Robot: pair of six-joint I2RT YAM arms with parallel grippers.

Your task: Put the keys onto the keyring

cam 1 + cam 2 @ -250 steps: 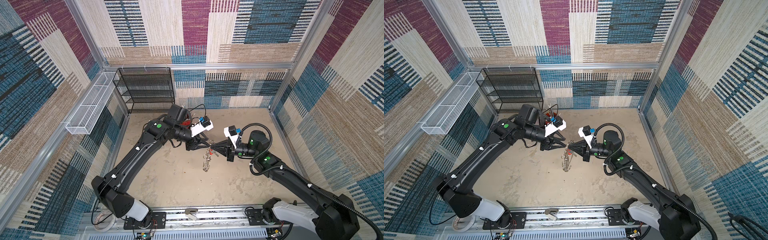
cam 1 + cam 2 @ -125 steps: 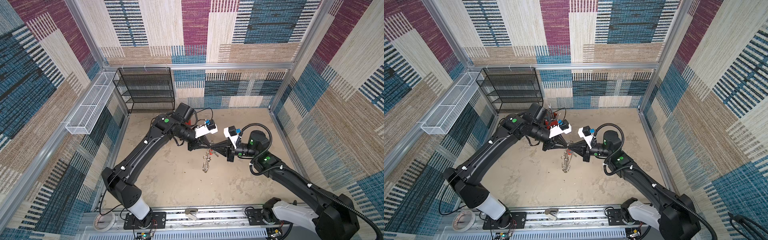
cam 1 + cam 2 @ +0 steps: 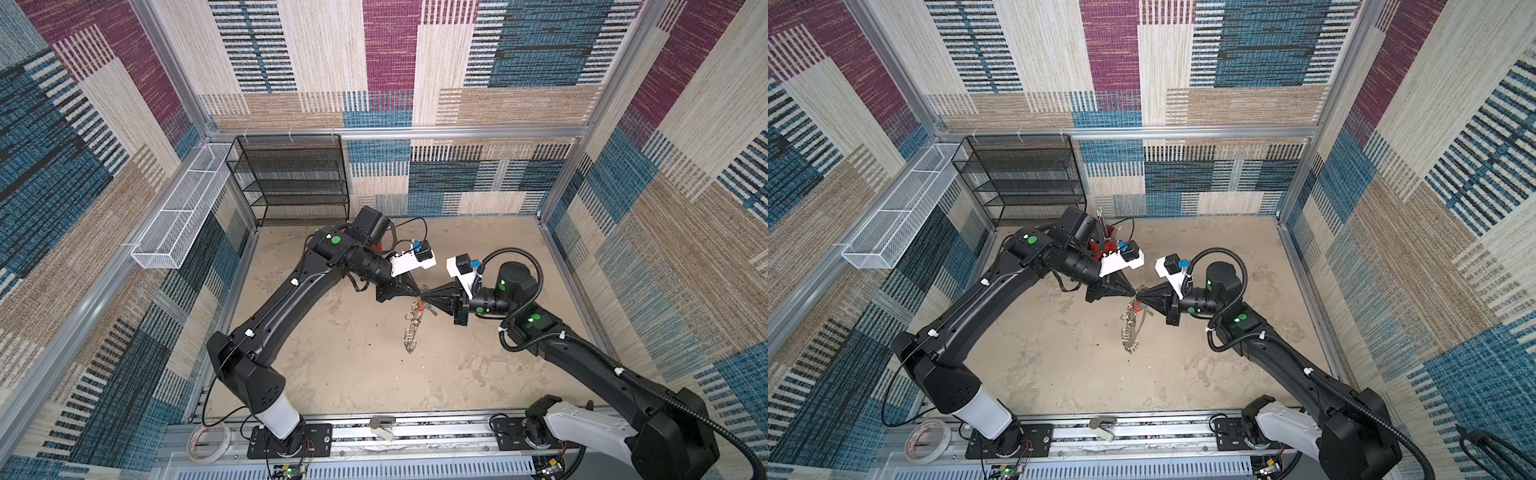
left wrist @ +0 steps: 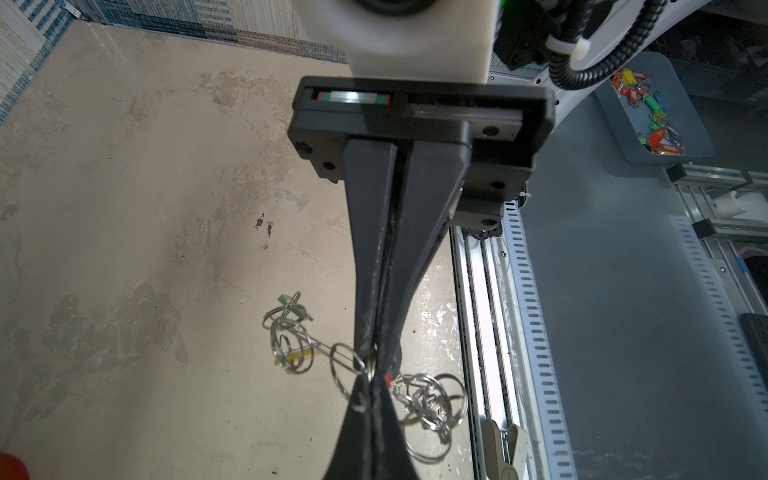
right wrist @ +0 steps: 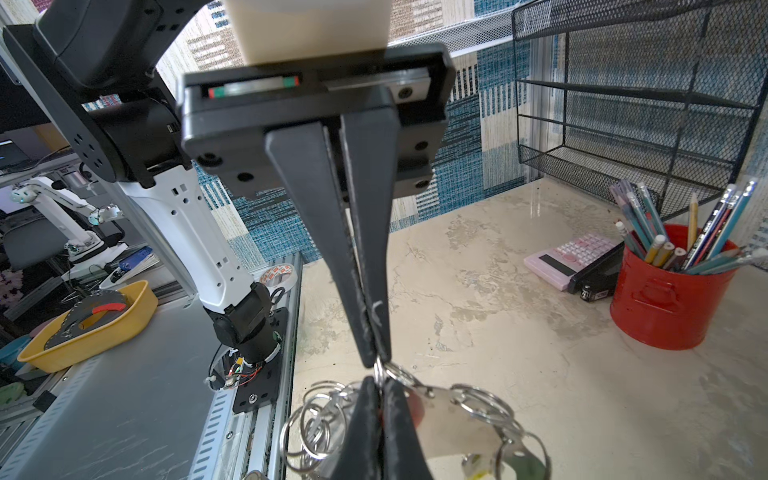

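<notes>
My left gripper (image 3: 417, 294) and right gripper (image 3: 424, 297) meet tip to tip above the middle of the table, both shut. The keyring (image 3: 411, 332), a grey band (image 5: 444, 415) edged with silver split rings, hangs down from them. Both pinch the same split ring (image 5: 379, 369) from opposite sides. In the left wrist view the left gripper (image 4: 371, 380) faces the right gripper (image 4: 376, 359). A red-tagged key (image 3: 1136, 308) sits just under the tips, mostly hidden. Keys with a green tag (image 4: 286, 301) and a yellow tag (image 4: 297, 355) hang among the rings.
A red tin of pencils (image 5: 665, 307), a pink calculator (image 5: 569, 257) and a black stapler (image 5: 598, 278) stand at the back left by the black mesh shelf (image 3: 291, 183). A white wire basket (image 3: 183, 208) hangs on the left wall. A tape roll (image 3: 210, 442) lies on the front rail.
The left arm has swung right to the right gripper's tips, and its jaws, open before, have shut on a ring. The right arm has held still with the keyring.
</notes>
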